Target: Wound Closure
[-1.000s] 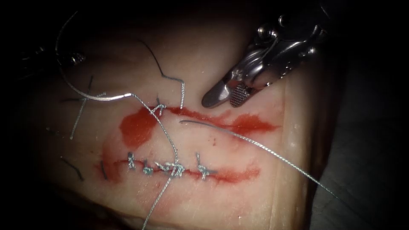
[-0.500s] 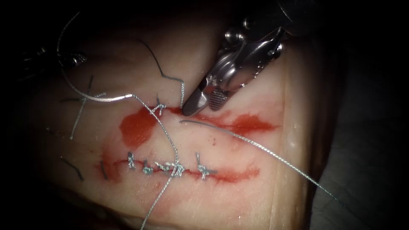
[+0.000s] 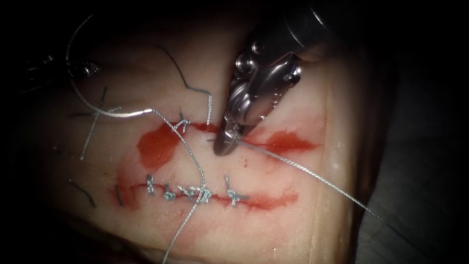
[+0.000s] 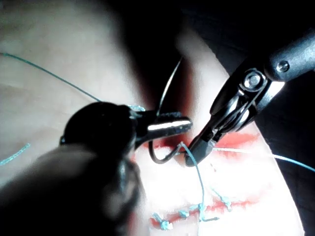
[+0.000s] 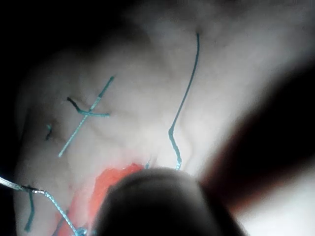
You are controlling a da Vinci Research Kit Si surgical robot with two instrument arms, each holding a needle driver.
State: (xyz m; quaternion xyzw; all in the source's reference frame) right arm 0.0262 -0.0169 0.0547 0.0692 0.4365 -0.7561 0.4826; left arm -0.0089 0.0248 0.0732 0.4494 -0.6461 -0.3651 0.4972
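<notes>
1. My right fingers [image 3: 225, 146] pinch the thread [image 3: 312, 177] at the upper cut on the tissue [image 3: 273, 215].
2. My left fingers [image 3: 90, 68] pinch the needle [image 3: 93, 108] mid-curve, outside the tissue, near its left edge.

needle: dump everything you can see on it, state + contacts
The needle is a thin, bright metal curve, well rounded. The left tool's pincer is shut on it about mid-curve, seen close in the left wrist view. It appears to sit over the tissue, not in it, left of the upper cut. Its blunt end carries the thread. The right tool's pincer is clear of it, shut on a strand at that cut.
</notes>
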